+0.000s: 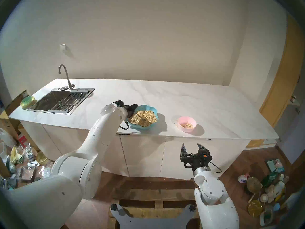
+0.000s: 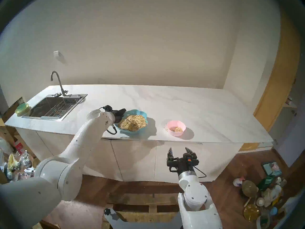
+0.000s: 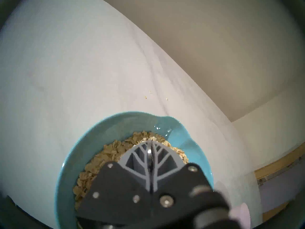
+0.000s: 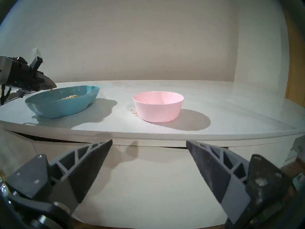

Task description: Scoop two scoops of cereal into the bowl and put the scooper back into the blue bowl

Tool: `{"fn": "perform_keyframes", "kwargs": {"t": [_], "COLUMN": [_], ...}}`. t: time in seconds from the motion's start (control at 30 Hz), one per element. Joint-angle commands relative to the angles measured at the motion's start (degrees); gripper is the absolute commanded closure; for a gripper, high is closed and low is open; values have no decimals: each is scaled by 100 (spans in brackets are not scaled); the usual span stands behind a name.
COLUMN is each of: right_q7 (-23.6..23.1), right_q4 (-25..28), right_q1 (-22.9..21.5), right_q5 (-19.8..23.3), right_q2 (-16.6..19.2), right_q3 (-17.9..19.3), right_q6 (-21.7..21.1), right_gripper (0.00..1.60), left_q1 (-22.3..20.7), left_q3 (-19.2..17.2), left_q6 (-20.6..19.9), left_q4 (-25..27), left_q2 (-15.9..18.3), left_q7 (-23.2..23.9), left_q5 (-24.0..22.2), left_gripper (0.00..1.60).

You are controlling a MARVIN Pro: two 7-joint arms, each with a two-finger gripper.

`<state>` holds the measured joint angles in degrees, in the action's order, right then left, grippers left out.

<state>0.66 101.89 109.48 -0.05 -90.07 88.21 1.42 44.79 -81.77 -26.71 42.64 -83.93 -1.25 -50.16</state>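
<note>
Fingers (image 3: 140, 156) of the left gripper (image 3: 151, 141) press together on the spoon (image 4: 55, 93) handle — its head dips into the cereal (image 1: 143, 118) in the blue bowl (image 1: 152, 109). Pink bowl (image 1: 188, 123) sits at the blue bowl's three o'clock, apart. Right gripper (image 1: 192, 146) hangs wide apart — holding nothing.

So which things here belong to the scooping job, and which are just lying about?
Job: blue bowl, cereal, spoon in the shut left gripper, pink bowl.
Lying about: green bowl, sink, tap, floor clutter.
</note>
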Motion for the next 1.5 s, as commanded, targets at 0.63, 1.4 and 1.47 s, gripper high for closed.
{"fn": "perform_keyframes", "kwargs": {"t": [0.63,1.4,1.47], "right_q7": [3,3,3], "right_q4": [152,151,150], "right_q1": [-26,-27,-27], "right_q5": [15,15,14], "right_q2": [-19,-19,-19], "right_q3": [-5,-5,-5], "right_q6": [16,17,18], "right_gripper": [0,0,0], "left_q1": [34,333,357], "left_q3": [-759,-788,-853], "left_q6": [-6,-12,19], "left_q4": [-64,246,303], "left_q2": [-200,-224,-257], "left_q7": [64,-8,-66], "left_q5": [-418,-526,-587], "left_gripper": [160,160,160]}}
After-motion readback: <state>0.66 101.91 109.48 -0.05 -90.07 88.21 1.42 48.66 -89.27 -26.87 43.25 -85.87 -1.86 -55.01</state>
